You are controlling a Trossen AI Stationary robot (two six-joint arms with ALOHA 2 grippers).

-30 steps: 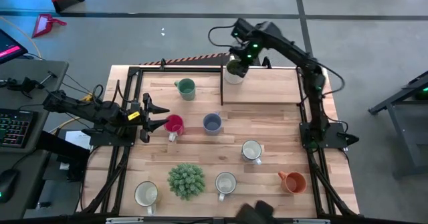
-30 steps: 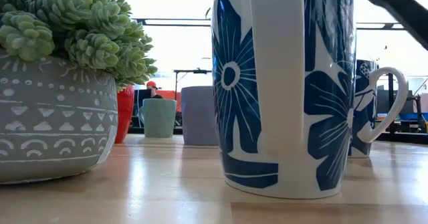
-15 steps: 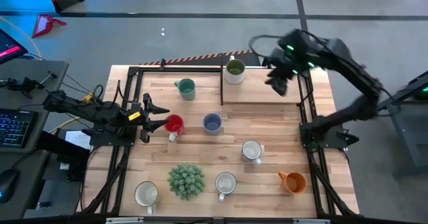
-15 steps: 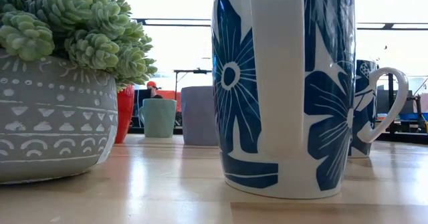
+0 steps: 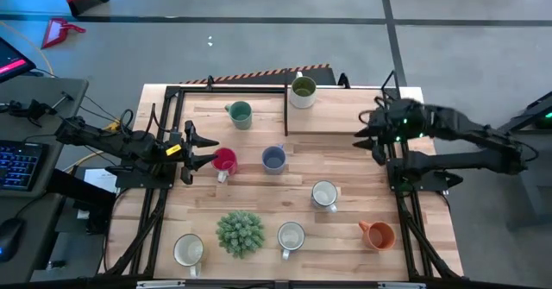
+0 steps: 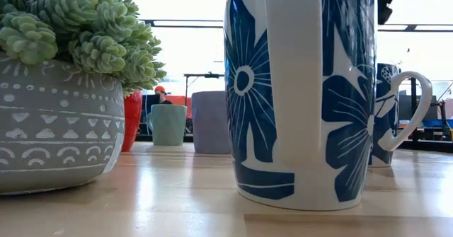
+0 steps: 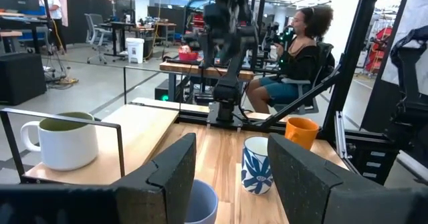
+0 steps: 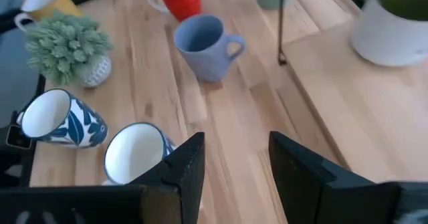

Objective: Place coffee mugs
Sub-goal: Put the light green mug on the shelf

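Several coffee mugs stand on their bases. A white mug with an olive inside [image 5: 303, 91] [image 7: 63, 140] sits on the raised wooden platform [image 5: 345, 116] at the far right. On the table stand a teal mug [image 5: 240, 113], a red one [image 5: 224, 160], a blue-grey one [image 5: 273, 158] [image 8: 204, 40], two blue-flowered white ones [image 5: 324, 195] [image 5: 291, 235], an orange one [image 5: 378, 234] and a yellow one [image 5: 188, 250]. My left gripper [image 5: 203, 149] [image 7: 231, 177] is open and level, just left of the red mug. My right gripper [image 5: 371, 141] [image 8: 237, 164] is open and empty, above the platform's near right corner.
A spiky green plant in a grey pot [image 5: 240, 233] [image 6: 60, 88] stands near the front edge among the mugs. A black frame [image 5: 168, 91] rims the table, with an upright rail at the platform's edge [image 7: 124, 157]. A person sits beyond the table [image 7: 297, 57].
My right gripper has drawn back from the white olive-lined mug on the platform, swinging toward the table's right edge and then toward its near side. The mug stays upright on the platform.
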